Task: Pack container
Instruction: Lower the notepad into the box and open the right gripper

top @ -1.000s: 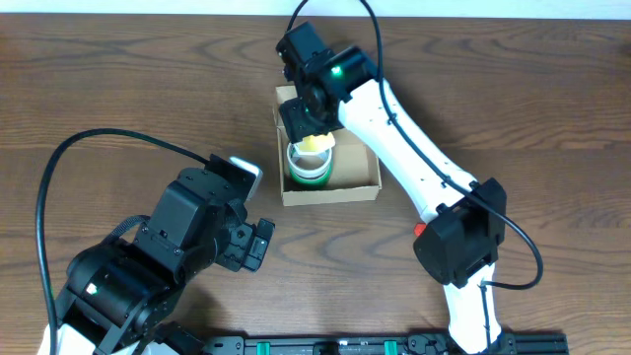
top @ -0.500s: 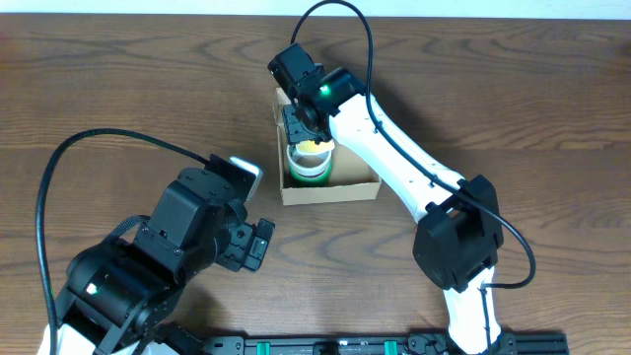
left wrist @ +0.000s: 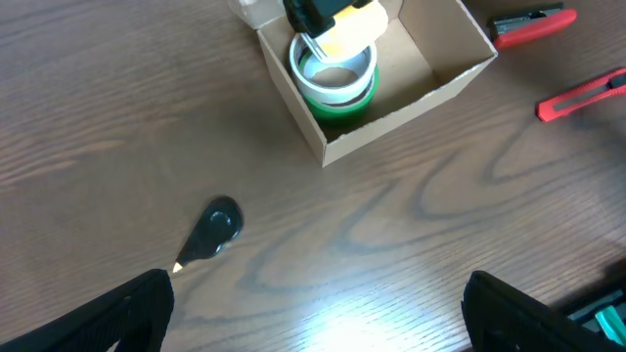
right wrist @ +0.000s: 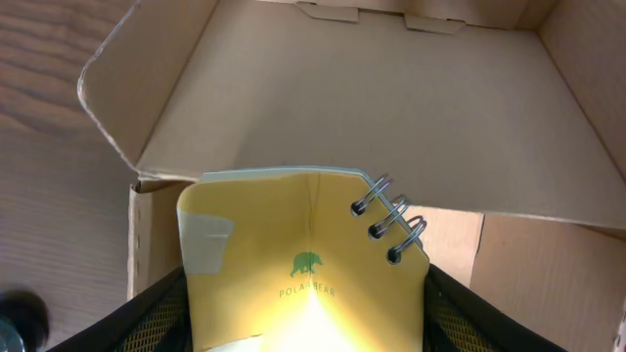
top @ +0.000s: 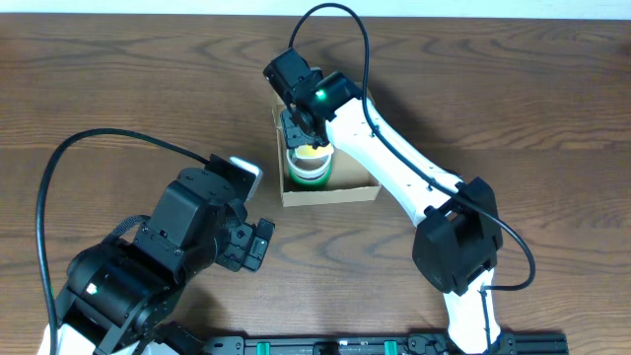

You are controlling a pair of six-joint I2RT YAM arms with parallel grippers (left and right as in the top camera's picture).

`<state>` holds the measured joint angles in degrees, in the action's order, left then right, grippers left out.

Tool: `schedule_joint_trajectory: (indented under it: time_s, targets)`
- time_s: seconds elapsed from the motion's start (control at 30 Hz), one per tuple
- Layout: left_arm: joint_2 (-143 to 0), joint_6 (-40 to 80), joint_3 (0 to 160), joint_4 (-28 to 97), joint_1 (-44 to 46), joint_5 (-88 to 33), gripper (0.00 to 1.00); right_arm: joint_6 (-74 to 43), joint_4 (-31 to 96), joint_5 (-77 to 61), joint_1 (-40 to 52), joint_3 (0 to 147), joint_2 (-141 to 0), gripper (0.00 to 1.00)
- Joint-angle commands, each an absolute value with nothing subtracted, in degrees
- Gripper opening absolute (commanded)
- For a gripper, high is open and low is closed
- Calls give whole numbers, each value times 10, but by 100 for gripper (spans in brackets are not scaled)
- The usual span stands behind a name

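Note:
The container, a tan cardboard box (top: 360, 182), sits open at the table's middle back; it also shows in the left wrist view (left wrist: 445, 64) and the right wrist view (right wrist: 323, 108). A green-and-white tape roll (top: 308, 170) stands in its left half, also in the left wrist view (left wrist: 337, 83). My right gripper (top: 308, 133) is over the box's left part, shut on a small yellow spiral notepad (right wrist: 303, 264) with a green bear mark, held just above the roll. My left gripper (left wrist: 313, 313) is open and empty over bare table, well in front of the box.
A small black object (left wrist: 215, 227) lies on the wood between my left gripper and the box. Two red-handled tools (left wrist: 533, 22) (left wrist: 582, 96) lie right of the box in the left wrist view. The box's flap (right wrist: 147, 68) stands up at its left.
My right gripper has come down a little over the box with the yellow notepad in it. The left arm has not moved.

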<state>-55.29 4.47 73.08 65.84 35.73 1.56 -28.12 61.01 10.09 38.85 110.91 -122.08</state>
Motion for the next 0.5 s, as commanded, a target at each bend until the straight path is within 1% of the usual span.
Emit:
schedule_joint_trajectory:
  time_s: [0.0, 0.47]
  targets:
    - [-550, 43, 728, 661, 356, 20, 95, -296, 622, 88, 400, 1097, -1219, 64]
    - [-550, 43, 728, 660, 356, 20, 95, -317, 641, 81, 408, 1098, -1214, 63]
